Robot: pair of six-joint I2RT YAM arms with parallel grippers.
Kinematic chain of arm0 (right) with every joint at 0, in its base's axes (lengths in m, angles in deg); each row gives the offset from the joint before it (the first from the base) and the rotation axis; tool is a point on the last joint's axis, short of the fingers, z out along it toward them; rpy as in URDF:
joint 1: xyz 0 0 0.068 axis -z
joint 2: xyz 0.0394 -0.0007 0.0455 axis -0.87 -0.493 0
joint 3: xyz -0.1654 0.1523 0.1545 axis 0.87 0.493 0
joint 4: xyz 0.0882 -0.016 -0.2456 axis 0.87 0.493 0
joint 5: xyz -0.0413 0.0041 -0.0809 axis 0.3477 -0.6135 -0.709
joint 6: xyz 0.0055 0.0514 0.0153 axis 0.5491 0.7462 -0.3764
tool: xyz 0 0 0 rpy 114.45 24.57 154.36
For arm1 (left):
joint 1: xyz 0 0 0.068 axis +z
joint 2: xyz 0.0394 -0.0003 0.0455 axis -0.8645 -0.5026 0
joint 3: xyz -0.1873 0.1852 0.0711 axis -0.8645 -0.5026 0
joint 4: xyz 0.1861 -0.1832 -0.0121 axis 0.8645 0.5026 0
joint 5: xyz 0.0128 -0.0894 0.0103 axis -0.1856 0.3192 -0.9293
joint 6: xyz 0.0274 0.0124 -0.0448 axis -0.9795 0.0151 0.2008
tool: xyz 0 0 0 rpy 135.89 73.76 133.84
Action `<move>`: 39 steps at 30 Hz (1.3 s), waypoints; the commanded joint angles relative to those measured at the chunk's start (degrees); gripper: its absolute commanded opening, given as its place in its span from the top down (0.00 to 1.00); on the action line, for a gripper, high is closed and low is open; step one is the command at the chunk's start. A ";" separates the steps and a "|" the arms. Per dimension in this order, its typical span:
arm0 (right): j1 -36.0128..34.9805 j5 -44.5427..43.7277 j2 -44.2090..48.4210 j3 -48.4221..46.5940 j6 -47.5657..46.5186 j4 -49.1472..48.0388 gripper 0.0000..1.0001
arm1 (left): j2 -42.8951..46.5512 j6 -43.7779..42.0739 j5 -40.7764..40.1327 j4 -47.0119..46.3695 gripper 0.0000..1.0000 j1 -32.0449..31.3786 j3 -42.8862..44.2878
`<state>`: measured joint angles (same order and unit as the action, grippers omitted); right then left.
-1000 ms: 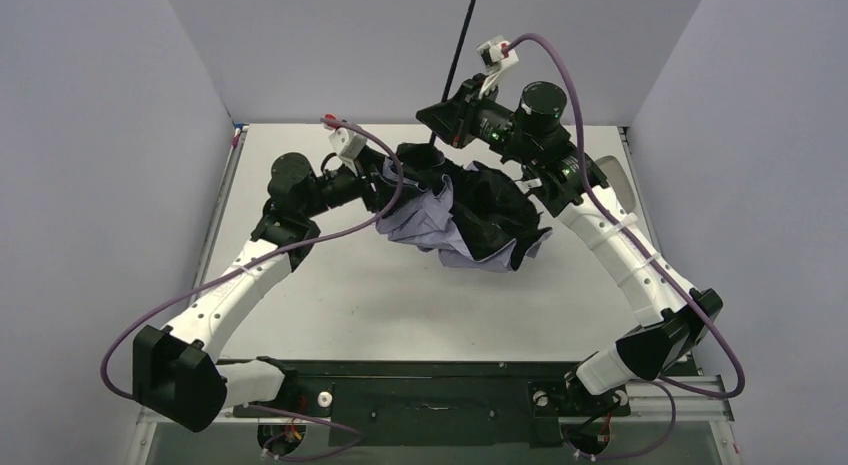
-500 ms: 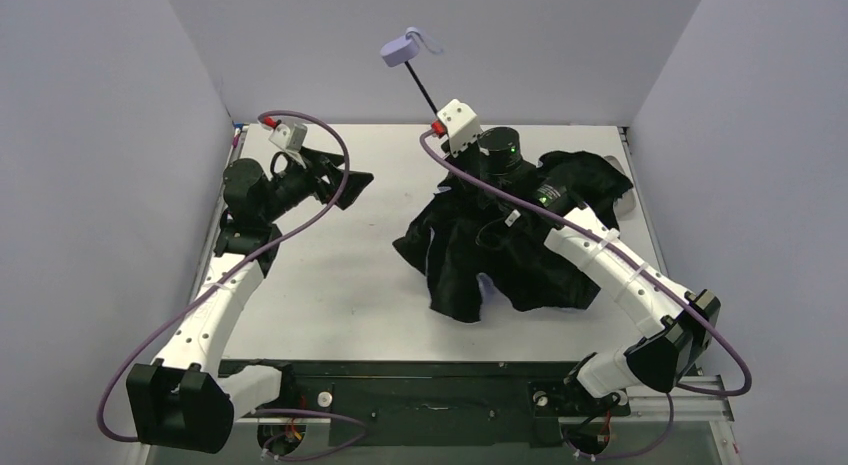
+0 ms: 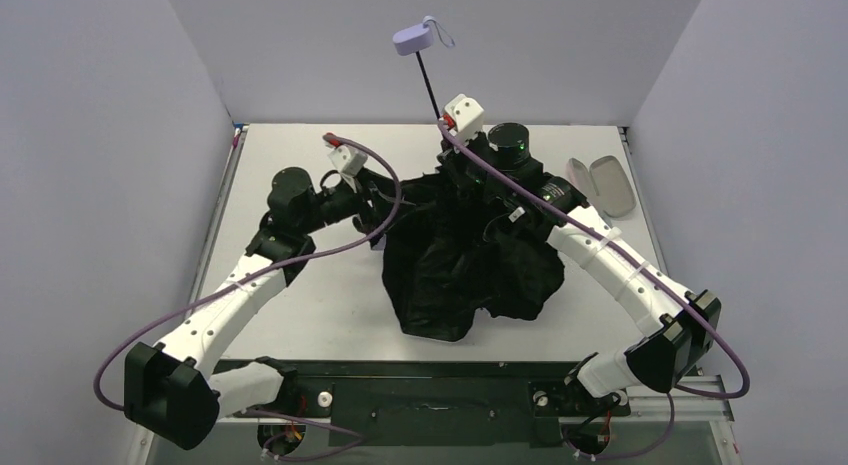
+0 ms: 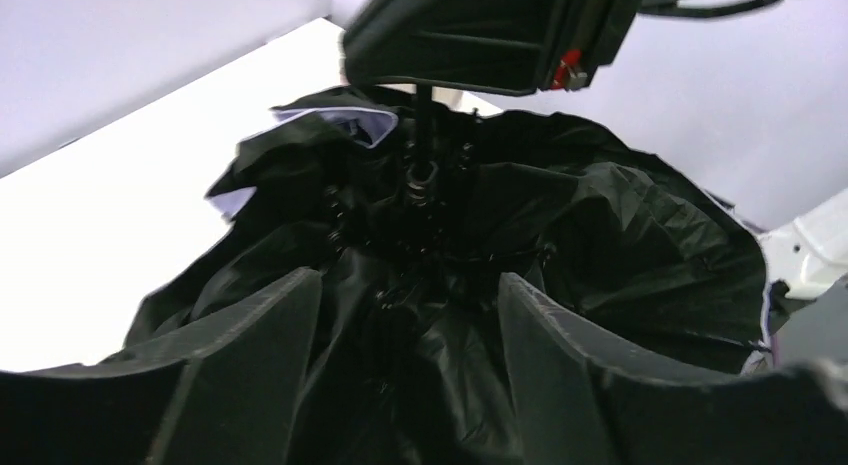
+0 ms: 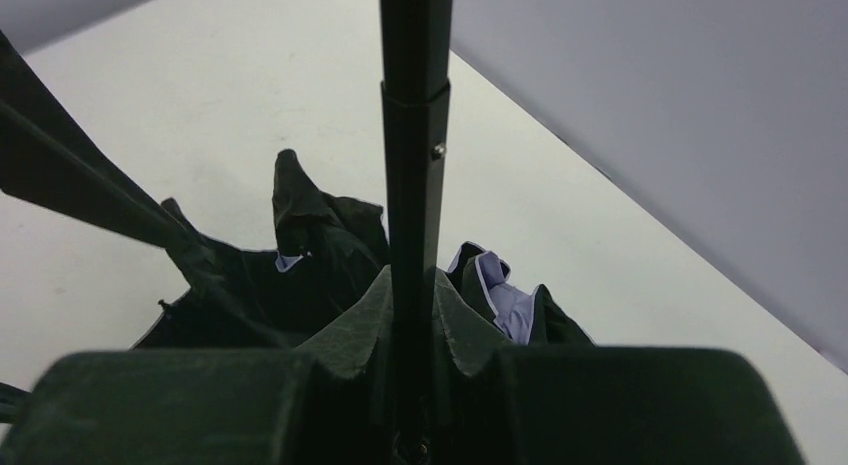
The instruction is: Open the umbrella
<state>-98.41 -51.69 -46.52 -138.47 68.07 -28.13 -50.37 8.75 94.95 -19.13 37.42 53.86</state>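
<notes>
A: Since half a sec ago, left arm's swung back in from the far-left of the table (image 3: 300, 315) toward the middle; left gripper (image 3: 372, 203) now sits right at the canopy's left edge. Umbrella (image 3: 465, 260) has shifted too: canopy bunched more toward centre, hanging lower toward the near edge, no longer covering the far-right corner.

B: So the case is visible now?

A: Yep, oval pale case (image 3: 602, 182) lying open on the table, far right, apart from the fabric.

B: Right gripper?

A: Right gripper (image 5: 412, 370) pinched tight on the black shaft (image 5: 415, 155), fingers pressed vs. it from both sides, just above the canopy. Shaft runs up & slightly left; lavender handle (image 3: 414, 38) w/ its strap loop is at the top, well above the table in front of the back wall.

B: Left one, open or shut?

A: Spread. In the wrist view both fingers (image 4: 250, 335) stand apart w/ black underside fabric between and beyond them, pointed at the hub where ribs meet the shaft. Can't tell if the fingers touch the fabric.

B: Canopy state?

A: Slack, crumpled, black underside outward mostly; bits of lavender (image 4: 350, 125) peeking at the folds. Lower edge drapes onto the table.
</notes>
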 commanded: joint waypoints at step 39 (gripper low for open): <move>3.65 18.93 5.89 3.68 14.85 -17.85 1.00 | 5.58 -9.08 0.55 -7.03 0.33 3.06 -8.00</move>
<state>-92.91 -32.44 -44.68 -134.54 85.32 -37.11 -44.97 3.02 87.21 -17.71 42.31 41.01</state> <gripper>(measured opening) 0.075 0.675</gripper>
